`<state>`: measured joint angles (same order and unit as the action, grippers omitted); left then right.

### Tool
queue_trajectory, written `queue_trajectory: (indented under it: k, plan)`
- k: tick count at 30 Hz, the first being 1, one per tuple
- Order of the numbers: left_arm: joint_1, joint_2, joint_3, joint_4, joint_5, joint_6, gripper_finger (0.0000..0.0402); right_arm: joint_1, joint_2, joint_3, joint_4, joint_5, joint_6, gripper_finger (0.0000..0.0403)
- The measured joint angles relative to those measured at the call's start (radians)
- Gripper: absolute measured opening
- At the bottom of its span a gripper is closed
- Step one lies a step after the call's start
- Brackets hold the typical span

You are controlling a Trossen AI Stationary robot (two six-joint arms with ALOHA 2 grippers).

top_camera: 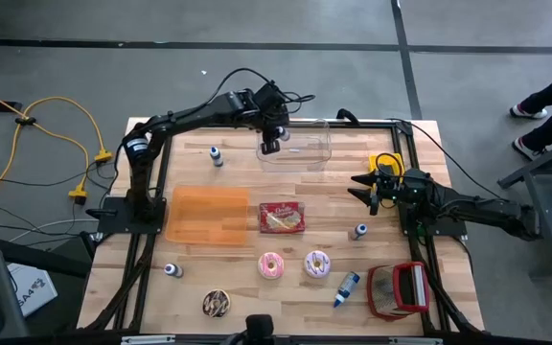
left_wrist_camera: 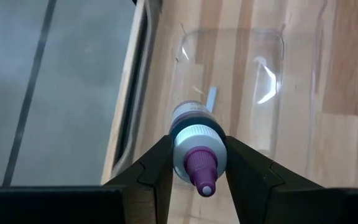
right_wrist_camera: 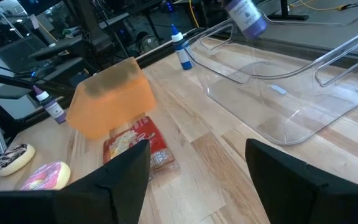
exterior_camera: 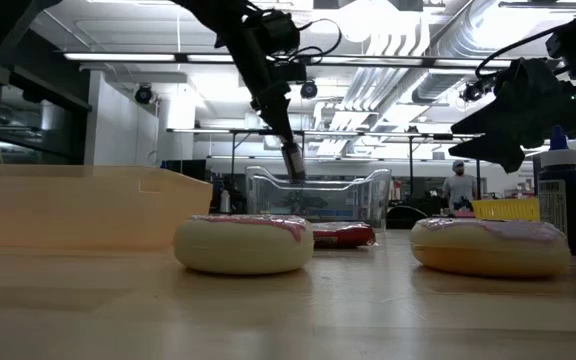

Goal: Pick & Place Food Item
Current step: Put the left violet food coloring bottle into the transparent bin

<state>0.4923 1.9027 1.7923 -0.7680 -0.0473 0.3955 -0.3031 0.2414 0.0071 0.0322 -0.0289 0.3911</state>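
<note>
Left gripper clamped on purple-capped bottle — over clear bin, right gripper apart.

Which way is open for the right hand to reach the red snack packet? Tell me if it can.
Probably yes. The right hand hangs open and empty, and the red snack packet lies flat beside it with bare wood between. The left hand holds a purple-capped bottle over the clear bin, well clear.

Pale wooden plank bench: smooth, matt grain. Clear plastic tray: glossy, catching highlights. Translucent orange plastic bin: frosted, dull. Small purple-capped plastic bottle: smooth. Red snack packet: shiny film.
</note>
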Motion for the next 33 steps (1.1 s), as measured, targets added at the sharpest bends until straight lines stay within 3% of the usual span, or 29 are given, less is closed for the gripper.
queue_trajectory:
  k: [8, 21, 33]
  plan:
    - [0.000, 0.012, 0.000, -0.015, 0.006, 0.000, 0.0116, 0.000, 0.002, 0.000, -0.002, 0.000, 0.000, 0.0250]
    - [0.000, 0.012, 0.000, -0.178, 0.003, -0.001, 0.0116, 0.000, 0.003, 0.000, -0.004, 0.000, 0.000, 0.0250]
    - [-0.014, 0.087, 0.000, -0.197, 0.008, -0.011, 0.0116, 0.000, 0.003, 0.000, -0.003, 0.000, 0.000, 0.0250]
